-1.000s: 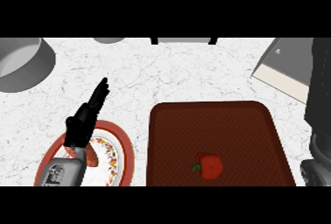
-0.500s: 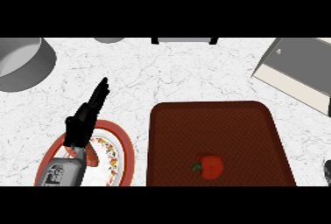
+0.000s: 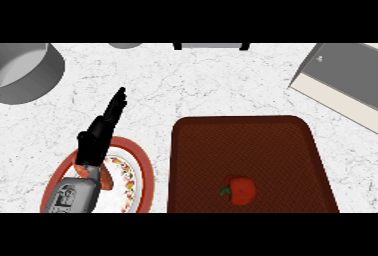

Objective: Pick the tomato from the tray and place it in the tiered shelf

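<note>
— Red tomato (image 3: 241, 190): where does it sit?
— Lower right, on the brown tray (image 3: 244, 142). The left robot hand (image 3: 96, 140), lower left, has straight fingers and holds nothing.

Red-rimmed plate (image 3: 145, 172) lower left; grey pot (image 3: 26, 70) upper left; white marbled counter (image 3: 214, 85).

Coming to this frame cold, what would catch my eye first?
The red tomato stands out, lying alone toward the near end of the dark brown tray at right. Next comes the black left hand, fingers straight, stretched out above a red-rimmed plate at lower left. A grey pot sits in the far left corner and a grey box-like unit at far right.
</note>
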